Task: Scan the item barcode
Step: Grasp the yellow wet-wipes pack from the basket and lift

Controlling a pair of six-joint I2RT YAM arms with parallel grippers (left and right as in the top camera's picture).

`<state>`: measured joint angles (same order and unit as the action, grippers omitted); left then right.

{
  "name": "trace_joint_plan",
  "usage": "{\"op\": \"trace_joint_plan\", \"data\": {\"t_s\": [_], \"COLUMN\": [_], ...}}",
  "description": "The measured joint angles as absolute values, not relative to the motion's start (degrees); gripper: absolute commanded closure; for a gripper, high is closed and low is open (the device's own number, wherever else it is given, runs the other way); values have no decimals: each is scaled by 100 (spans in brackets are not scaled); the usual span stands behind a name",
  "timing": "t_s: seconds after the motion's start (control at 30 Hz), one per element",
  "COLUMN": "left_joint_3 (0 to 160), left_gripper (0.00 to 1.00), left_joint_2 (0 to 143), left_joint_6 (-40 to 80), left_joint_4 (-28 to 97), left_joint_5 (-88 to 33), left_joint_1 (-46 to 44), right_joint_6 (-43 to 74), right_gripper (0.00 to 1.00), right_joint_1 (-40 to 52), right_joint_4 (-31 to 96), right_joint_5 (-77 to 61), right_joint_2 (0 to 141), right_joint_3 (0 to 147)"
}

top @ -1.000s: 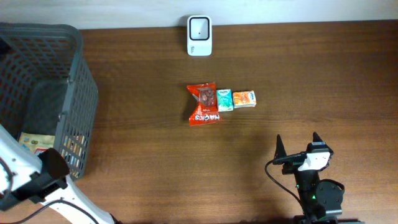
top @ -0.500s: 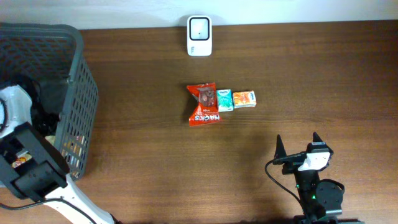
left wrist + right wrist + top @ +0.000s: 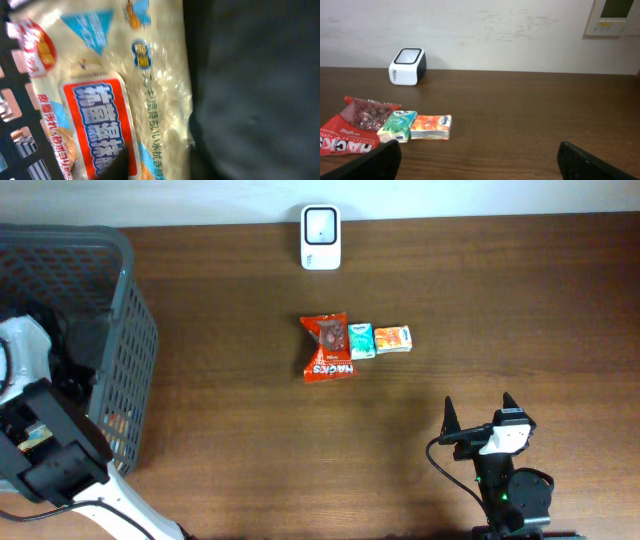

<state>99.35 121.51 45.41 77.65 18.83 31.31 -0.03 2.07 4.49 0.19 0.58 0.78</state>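
Note:
My left arm (image 3: 45, 435) reaches down into the grey basket (image 3: 135, 330), and its gripper is hidden under it in the overhead view. The left wrist view is filled by a cream packet (image 3: 150, 75) with a red and blue label, lying on the dark basket floor. One dark finger (image 3: 117, 165) lies over the label; I cannot tell whether the jaws have hold of it. The white scanner (image 3: 320, 224) stands at the table's far edge. My right gripper (image 3: 478, 404) rests open near the front right, with nothing between its fingers.
A red snack packet (image 3: 328, 348), a green tissue pack (image 3: 361, 340) and an orange pack (image 3: 393, 339) lie in a row mid-table. The right wrist view shows them (image 3: 431, 127) ahead left, with the scanner (image 3: 407, 66) beyond. The basket's mesh wall (image 3: 20, 145) is close beside the packet.
The left arm came down into the basket and now covers the packet seen there earlier. The right arm has not moved.

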Motion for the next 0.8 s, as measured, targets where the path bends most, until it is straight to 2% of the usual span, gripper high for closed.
{"op": "trace_joint_plan", "data": {"t_s": [0.17, 0.3, 0.37, 0.4, 0.43, 0.47, 0.6, 0.67, 0.8], "left_joint_3": [10049, 9170, 8827, 8726, 8591, 8547, 8532, 9067, 12046], "left_gripper": [1, 1, 44, 74, 94, 100, 100, 100, 100], "left_joint_2": [12149, 12114, 11900, 11834, 11824, 11824, 11863, 12036, 12217], "left_joint_6": [4545, 4545, 4547, 4550, 4530, 4525, 4482, 4480, 3557], "left_joint_4": [7859, 7738, 7419, 7310, 7150, 7105, 7240, 7841, 8840], "left_joint_5": [1887, 1903, 1870, 1820, 1737, 1695, 1673, 1267, 506], "left_joint_1": [3170, 3186, 3186, 3186, 3173, 3164, 3168, 3201, 3148], "right_joint_6": [1, -1, -1, 1, -1, 1, 1, 1, -1], "right_gripper": [2, 1, 2, 2, 2, 1, 2, 2, 2], "right_joint_1": [207, 207, 207, 207, 207, 207, 207, 207, 207], "right_joint_4": [449, 447, 449, 449, 449, 449, 449, 449, 447], "right_joint_5": [19, 19, 19, 19, 19, 19, 19, 19, 19], "right_joint_2": [58, 58, 58, 58, 58, 58, 58, 58, 56], "right_joint_3": [78, 78, 80, 78, 80, 80, 78, 78, 80]}}
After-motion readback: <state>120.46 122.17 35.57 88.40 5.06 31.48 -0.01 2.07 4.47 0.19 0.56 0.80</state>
